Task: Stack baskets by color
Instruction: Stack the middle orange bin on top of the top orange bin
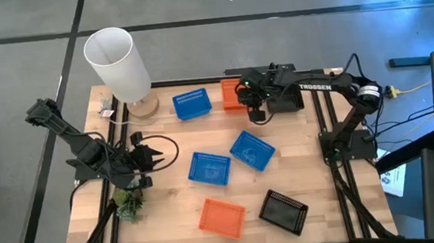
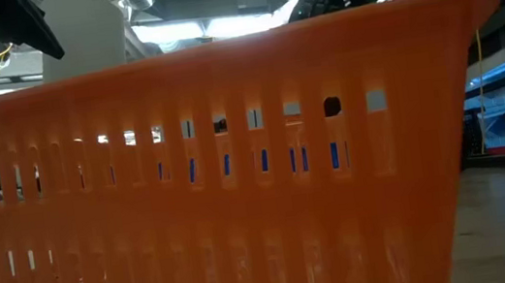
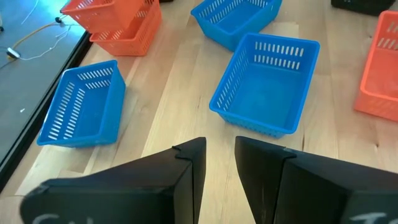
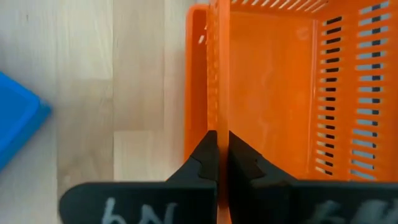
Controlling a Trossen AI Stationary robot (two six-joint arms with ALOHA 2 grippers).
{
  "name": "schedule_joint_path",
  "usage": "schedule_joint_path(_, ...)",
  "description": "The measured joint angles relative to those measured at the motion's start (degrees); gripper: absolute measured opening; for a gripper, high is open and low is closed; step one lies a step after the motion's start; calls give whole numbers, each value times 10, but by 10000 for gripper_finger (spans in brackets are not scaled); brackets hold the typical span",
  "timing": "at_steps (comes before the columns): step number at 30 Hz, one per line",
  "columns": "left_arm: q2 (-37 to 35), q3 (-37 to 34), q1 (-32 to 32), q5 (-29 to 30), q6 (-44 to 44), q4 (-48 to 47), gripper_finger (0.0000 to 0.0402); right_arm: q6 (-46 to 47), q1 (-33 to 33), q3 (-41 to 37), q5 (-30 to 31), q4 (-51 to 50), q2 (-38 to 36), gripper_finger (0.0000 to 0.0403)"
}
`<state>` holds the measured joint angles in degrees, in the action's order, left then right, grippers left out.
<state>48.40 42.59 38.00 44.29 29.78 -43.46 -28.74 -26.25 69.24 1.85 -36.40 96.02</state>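
Note:
At the table's far middle, two orange baskets (image 3: 121, 28) sit one in the other, the upper one (image 4: 273, 81) tilted, and my right gripper (image 4: 217, 146) is shut on it. Three blue baskets lie apart: one far (image 1: 191, 104) and two at mid-table (image 1: 209, 168) (image 1: 252, 150). Near the front edge lie a lone orange basket (image 1: 222, 217) and a black basket (image 1: 283, 211). My left gripper (image 3: 221, 165) hovers open over the left of the table with nothing between its fingers, pointing toward the blue baskets. My right gripper pinches one side wall (image 4: 217, 93) of the upper orange basket at its rim, one finger inside the basket and one outside. The fingers come from above, slanting down. The basket sits tilted in the lower orange basket, whose rim (image 4: 196, 68) shows beside it.
A tall white cylinder (image 1: 119, 59) stands at the far left corner and a small green plant (image 1: 127, 203) near the left front. The low view is filled by the near orange basket (image 2: 240, 192). Bare wood lies between the baskets.

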Motion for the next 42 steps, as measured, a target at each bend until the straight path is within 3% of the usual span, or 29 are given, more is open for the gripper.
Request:
schedule_joint_path(9, 0, 0, 0, 0, 0, 1, 78, 29, -2, 0, 15, 6, 38, 2)
schedule_joint_path(42, 0, 0, 0, 0, 0, 1, 78, 29, -2, 0, 11, 2, 38, 16)
